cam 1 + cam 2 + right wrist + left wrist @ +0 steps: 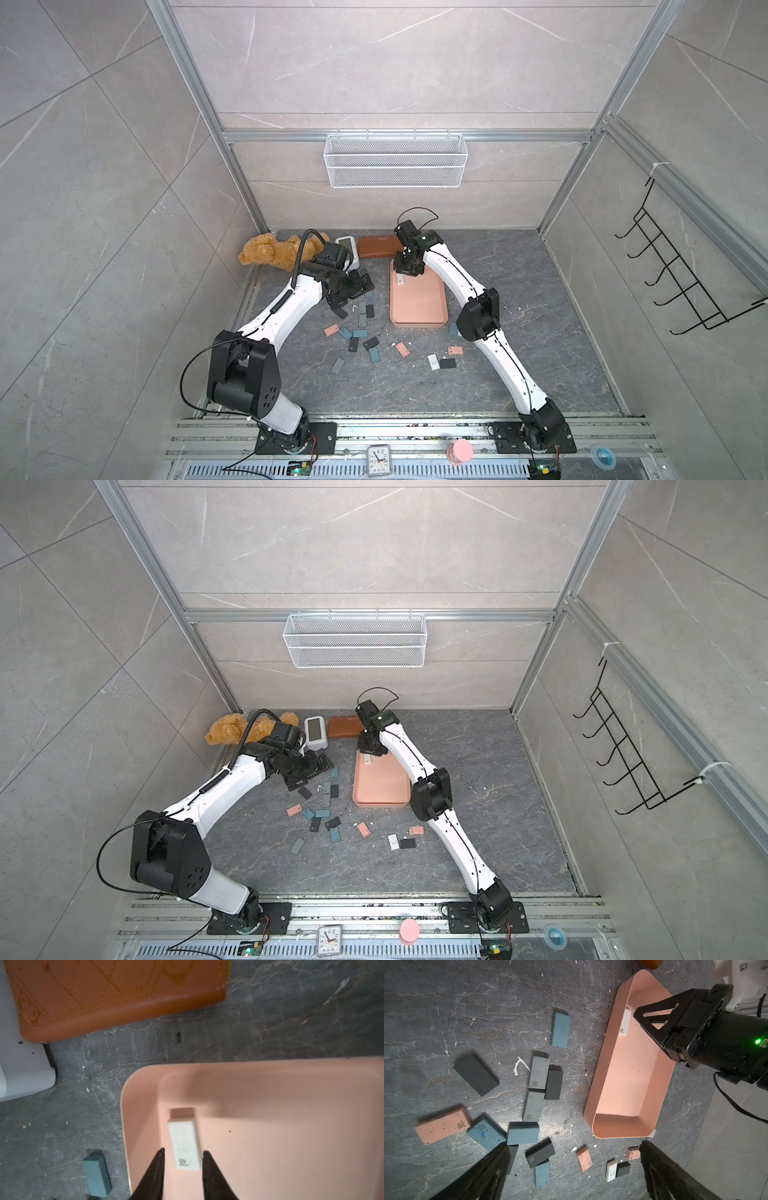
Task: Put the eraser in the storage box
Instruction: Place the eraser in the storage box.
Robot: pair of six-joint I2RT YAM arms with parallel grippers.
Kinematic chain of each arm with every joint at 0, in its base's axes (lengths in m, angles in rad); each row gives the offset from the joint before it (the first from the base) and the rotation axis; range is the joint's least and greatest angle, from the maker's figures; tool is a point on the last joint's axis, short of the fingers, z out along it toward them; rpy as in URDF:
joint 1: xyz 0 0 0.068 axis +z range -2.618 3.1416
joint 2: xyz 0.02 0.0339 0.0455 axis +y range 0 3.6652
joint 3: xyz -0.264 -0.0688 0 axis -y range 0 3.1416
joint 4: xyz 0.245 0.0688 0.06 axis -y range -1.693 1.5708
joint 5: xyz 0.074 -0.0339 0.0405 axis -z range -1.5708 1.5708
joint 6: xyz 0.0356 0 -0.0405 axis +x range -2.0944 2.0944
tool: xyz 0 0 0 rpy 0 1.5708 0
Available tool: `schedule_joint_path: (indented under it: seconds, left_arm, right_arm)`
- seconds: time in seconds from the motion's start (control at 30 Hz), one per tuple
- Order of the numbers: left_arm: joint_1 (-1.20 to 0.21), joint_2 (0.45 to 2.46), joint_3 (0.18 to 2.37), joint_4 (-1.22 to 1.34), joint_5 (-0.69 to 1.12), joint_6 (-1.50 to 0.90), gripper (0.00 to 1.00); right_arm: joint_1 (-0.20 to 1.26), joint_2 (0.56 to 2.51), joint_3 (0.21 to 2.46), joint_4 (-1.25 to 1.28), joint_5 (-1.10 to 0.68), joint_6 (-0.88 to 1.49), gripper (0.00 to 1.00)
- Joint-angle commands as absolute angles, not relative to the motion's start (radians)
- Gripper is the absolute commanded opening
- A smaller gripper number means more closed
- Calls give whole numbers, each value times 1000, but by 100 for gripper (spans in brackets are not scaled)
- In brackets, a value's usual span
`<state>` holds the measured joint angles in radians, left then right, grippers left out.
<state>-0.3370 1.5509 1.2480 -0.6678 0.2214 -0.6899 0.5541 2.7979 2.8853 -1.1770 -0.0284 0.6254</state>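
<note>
A: Where is the eraser (184,1142) now?

B: The white one lies flat inside the storage box (280,1126), close to one wall. In both top views it sits a bit below the frame centre.

A: And the right gripper (184,1150)?

B: Its fingers (155,1172) stand parted, one on each side of the block w/ a thin gap on both sides, so they grasp nothing. The left gripper (574,1144) is spread wide & empty, above the other erasers (537,1072) on the tabletop (446,1012).

A: How will it handle, if a re-grip is needed?

B: My judgement: a small rubber block, very light, a bit soft, grippy, not fragile. Take it across the narrow width, on the long sides, approx. at the middle. It is low & flat, so the fingers must go almost to the box floor, and the wall side leaves little room.
</note>
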Motion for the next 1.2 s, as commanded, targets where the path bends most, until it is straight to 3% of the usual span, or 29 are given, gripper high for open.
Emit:
schedule_joint_path:
  seconds: [0.0,0.37,0.63,1.17]
  left_arm:
    - [-336,1548,1277,-666,246,-692,100]
    - [-336,1540,1273,-671,244,-685,100]
    - [-336,1536,1268,-674,245,-677,100]
    - [-336,1525,1269,-691,230,-656,100]
  right_arm:
    - [560,2817,2873,-1197,-36,629,33]
    - [575,2829,2832,-1210,-28,614,41]
    - [591,2851,2829,-1221,4,615,41]
    - [609,2867,2852,-1197,107,642,26]
